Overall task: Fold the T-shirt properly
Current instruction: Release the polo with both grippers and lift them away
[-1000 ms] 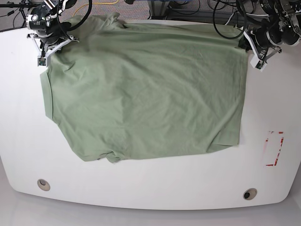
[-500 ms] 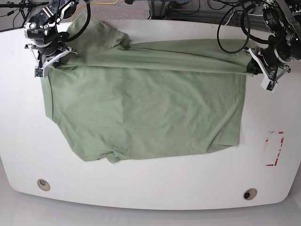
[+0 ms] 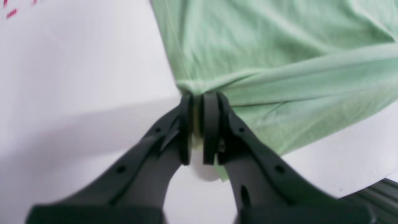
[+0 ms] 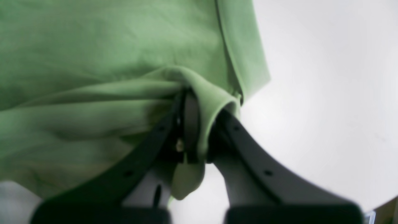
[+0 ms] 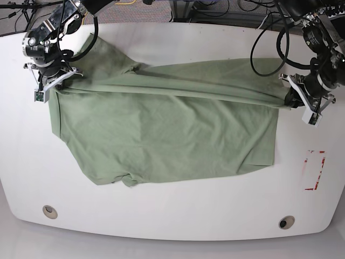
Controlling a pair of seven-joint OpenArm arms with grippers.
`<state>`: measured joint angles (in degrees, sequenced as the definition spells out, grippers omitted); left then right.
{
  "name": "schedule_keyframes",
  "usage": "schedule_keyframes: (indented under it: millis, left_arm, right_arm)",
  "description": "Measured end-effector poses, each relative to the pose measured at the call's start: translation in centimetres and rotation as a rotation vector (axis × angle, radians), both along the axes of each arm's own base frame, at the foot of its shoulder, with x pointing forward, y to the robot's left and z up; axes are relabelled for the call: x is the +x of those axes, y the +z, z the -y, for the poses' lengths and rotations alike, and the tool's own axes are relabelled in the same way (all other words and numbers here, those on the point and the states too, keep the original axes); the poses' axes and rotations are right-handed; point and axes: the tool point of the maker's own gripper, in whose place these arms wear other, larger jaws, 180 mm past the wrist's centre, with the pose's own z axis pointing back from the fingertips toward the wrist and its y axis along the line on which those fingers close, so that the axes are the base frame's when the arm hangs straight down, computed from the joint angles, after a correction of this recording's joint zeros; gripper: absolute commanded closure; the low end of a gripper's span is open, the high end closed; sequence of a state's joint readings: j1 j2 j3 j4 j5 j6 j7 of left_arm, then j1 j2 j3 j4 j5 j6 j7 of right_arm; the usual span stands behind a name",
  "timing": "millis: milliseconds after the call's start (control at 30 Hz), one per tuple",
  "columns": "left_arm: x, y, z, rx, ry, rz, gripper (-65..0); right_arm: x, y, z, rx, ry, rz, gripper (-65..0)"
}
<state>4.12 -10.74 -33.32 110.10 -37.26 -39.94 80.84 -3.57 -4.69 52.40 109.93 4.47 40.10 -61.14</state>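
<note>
The T-shirt (image 5: 161,135) lies spread across the middle of the white counter (image 5: 172,221), plain green side up, its long axis running side to side in the base view. Its far edge is lifted and drawn toward the near side as a taut fold stretched between the two pincers. The left pincer (image 3: 199,102), at the base view's right, is pressed together on a bunched corner of the cloth, with a bit of fabric showing between its black pads. The right pincer (image 4: 194,102), at the base view's left, is likewise clamped on the shirt's edge, the cloth wrapping over one finger. The counter has a small round hole (image 5: 49,211) near each front corner and a red dashed mark (image 5: 314,170) at its right side. Cables (image 5: 269,32) hang beyond the far edge.
</note>
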Motion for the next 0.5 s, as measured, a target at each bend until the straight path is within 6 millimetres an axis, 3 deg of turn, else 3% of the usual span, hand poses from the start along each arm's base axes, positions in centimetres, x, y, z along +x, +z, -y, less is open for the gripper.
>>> schedule_keyframes:
  millis: [267, 500]
  left_arm:
    - [1.8, -1.5, 0.3, -0.043, -0.03, -0.048, -4.0]
    - [2.2, -1.8, 0.1, -0.055, -0.023, -0.061, -4.2]
  right_arm:
    - [1.3, -1.2, 0.6, 0.038, 0.003, -0.012, -1.4]
    - [1.9, -0.8, 1.0, 0.03, 0.004, -0.001, -1.6]
